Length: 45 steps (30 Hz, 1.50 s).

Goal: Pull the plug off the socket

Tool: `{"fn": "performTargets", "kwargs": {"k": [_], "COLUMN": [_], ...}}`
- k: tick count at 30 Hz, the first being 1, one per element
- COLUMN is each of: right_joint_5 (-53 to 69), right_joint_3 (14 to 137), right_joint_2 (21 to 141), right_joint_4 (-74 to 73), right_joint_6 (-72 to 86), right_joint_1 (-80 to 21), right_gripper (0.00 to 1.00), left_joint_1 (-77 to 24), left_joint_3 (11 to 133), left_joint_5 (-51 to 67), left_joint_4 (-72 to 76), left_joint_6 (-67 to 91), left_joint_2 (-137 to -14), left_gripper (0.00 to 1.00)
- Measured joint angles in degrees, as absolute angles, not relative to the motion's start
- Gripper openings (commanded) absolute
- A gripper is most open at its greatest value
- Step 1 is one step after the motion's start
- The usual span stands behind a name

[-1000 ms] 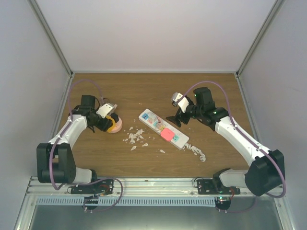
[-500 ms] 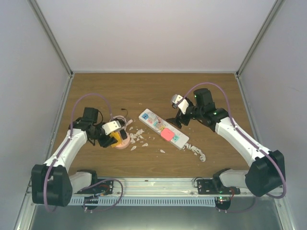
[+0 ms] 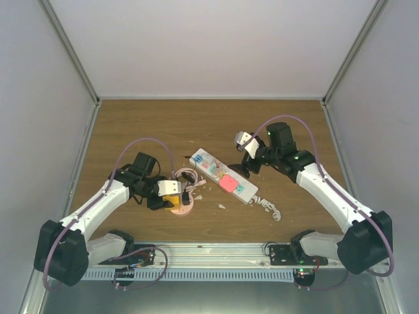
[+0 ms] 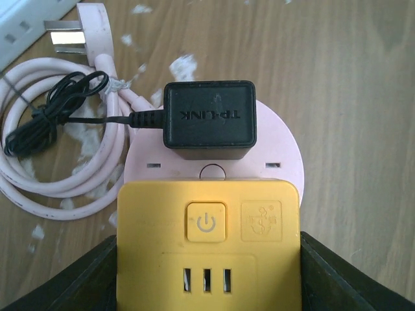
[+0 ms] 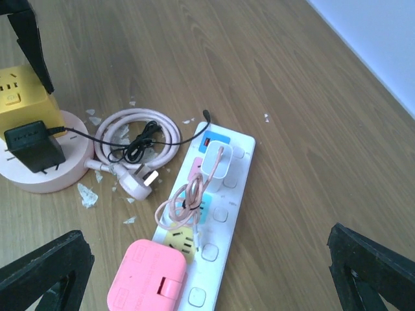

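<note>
A round pink socket base (image 4: 279, 152) carries a yellow cube socket (image 4: 209, 246) and a black TP-LINK plug (image 4: 209, 120) with a thin black cord. My left gripper (image 4: 209, 288) is shut on the yellow cube, one black finger (image 4: 78, 282) on each side. In the top view the left gripper (image 3: 171, 191) sits left of the white power strip (image 3: 222, 175). My right gripper (image 3: 247, 161) is open and empty above the strip's right side. The right wrist view shows the strip (image 5: 227, 214) with a white charger (image 5: 217, 162) and a pink adapter (image 5: 146, 282) plugged in.
A coiled pink cable (image 5: 139, 139) with its loose plug lies between the round base (image 5: 45, 178) and the strip. White flakes are scattered on the wooden table (image 3: 216, 124). A white coiled cord (image 3: 270, 208) trails from the strip's near end. Walls enclose three sides.
My left arm has dragged the round base with the yellow cube right and toward the near edge, close to the strip. The right gripper has shifted slightly.
</note>
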<state>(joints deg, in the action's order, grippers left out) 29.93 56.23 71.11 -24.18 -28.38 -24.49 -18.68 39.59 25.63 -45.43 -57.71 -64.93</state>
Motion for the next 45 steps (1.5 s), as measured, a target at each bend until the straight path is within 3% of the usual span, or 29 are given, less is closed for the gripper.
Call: {"fn": "performTargets", "kwargs": {"k": [10,15,20,36,45], "right_joint_5": [33.5,36.8,38.1,37.1,34.0], "right_joint_3": [53.4,52.6,52.1,50.2,45.3], "right_joint_2": [69.3,68.5,68.6,78.4,82.8], "right_joint_4": [-25.3,-25.3,-25.1,-17.4,-8.8], "right_joint_6": [-31.0,-31.8,-32.9,-35.5,-33.6], "right_joint_1": [-24.5,-24.5,-26.4,-44.9,-51.7], "right_gripper": [1.00,0.99,0.99,0.90,0.73], "left_joint_1": [-27.9,-30.4,-30.6,-24.9,-24.7], "left_joint_3": [40.9,42.0,42.0,35.8,33.4], "left_joint_5": [26.9,28.1,29.9,33.6,33.6], "left_joint_4": [-43.9,-43.4,-43.9,-43.0,-41.1], "left_joint_6": [-57.6,-56.9,-55.0,-53.3,-52.3], "left_joint_2": [-67.7,-69.6,-68.3,-52.4,-52.3], "left_gripper": [0.60,0.83,0.98,0.99,0.97]}}
